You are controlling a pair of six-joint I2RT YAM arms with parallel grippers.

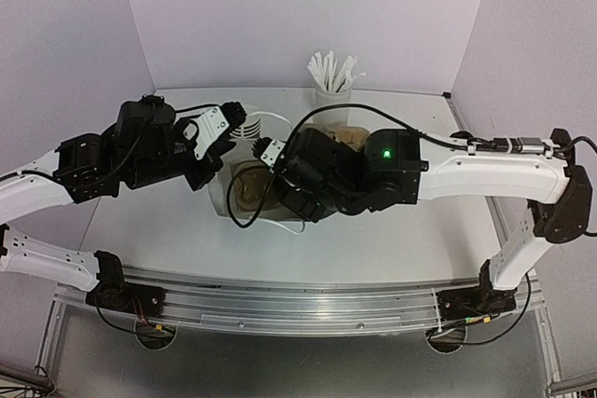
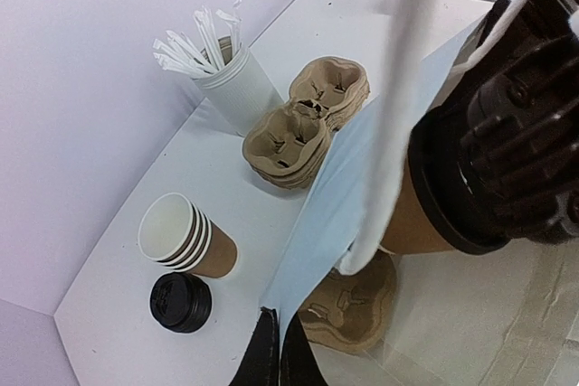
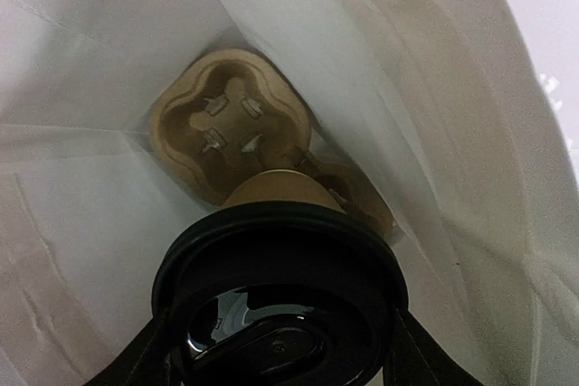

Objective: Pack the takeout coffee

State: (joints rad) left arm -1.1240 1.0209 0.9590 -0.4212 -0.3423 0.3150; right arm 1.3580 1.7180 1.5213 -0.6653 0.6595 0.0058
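Note:
My right gripper point(image 3: 280, 315) is shut on a takeout coffee point(image 3: 280, 287), a brown cup with a black lid, its fingers on either side of the lid. It holds the cup inside the white bag point(image 2: 344, 187), over a brown cardboard carrier point(image 3: 231, 119) on the bag's bottom. Whether the cup touches the carrier I cannot tell. My left gripper point(image 2: 279, 350) is shut on the bag's top edge and holds the mouth apart. The left wrist view shows the cup's side point(image 2: 412, 223) below the right gripper point(image 2: 516, 133).
Outside the bag, a stack of empty brown cups point(image 2: 185, 241) stands upright beside a stack of black lids point(image 2: 180, 302). Further back are spare cardboard carriers point(image 2: 308, 119) and the white holder of sticks point(image 2: 237, 88). A white bag handle point(image 2: 398, 106) hangs across the view.

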